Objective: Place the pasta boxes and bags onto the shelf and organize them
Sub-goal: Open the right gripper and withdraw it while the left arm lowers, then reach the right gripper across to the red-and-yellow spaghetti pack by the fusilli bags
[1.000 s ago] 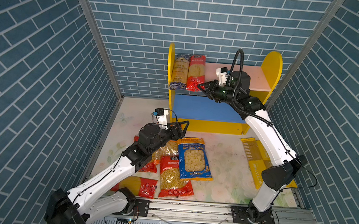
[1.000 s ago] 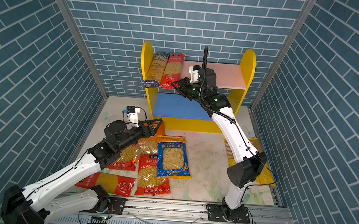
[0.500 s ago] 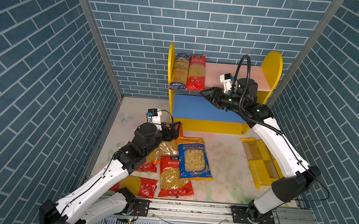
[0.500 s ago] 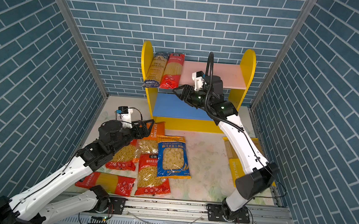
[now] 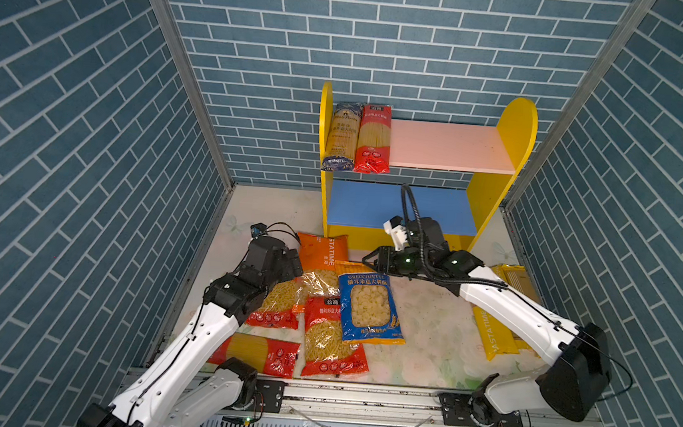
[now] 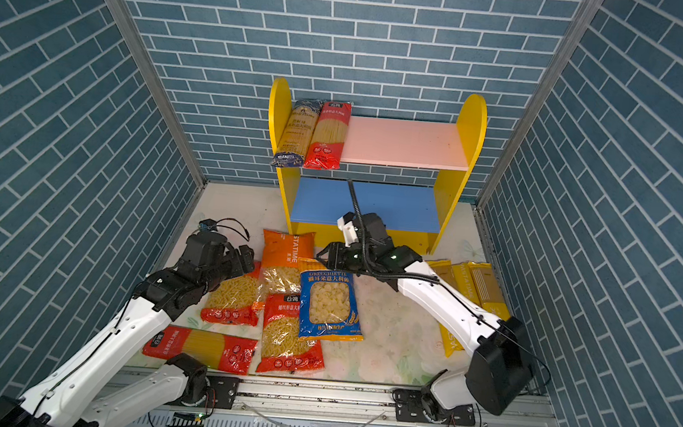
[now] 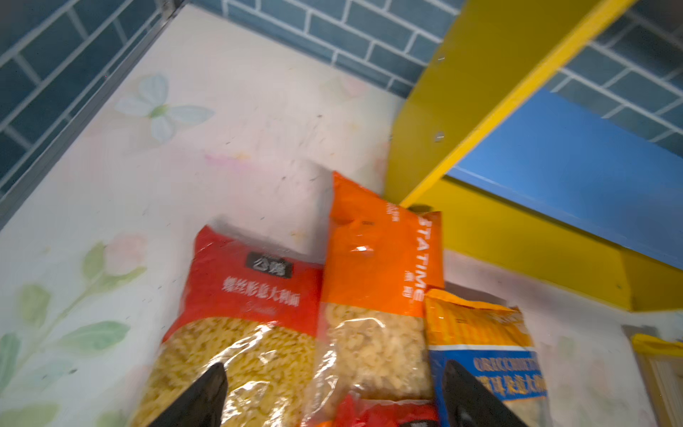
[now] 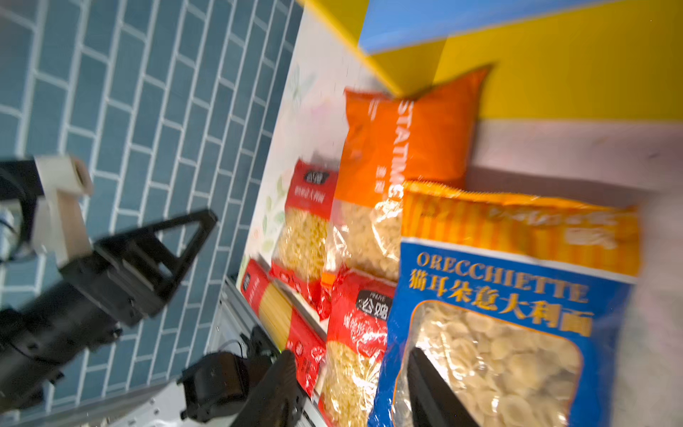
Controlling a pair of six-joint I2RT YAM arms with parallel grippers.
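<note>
Pasta bags (image 5: 330, 334) lie on the table (image 5: 426, 334) under both open, empty hands: right hand (image 5: 367, 262) above the blue-yellow bag (image 5: 370, 308), left hand (image 5: 292, 260) by the orange bag (image 5: 322, 250). Likely the pick-up step; next, descend and grip.

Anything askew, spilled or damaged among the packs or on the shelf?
No spill or damage shows. The dark blue spaghetti pack and red spaghetti pack overhang the front edge of the pink upper board. On the table, the blue-yellow bag overlaps the orange bag and a red bag.
</note>
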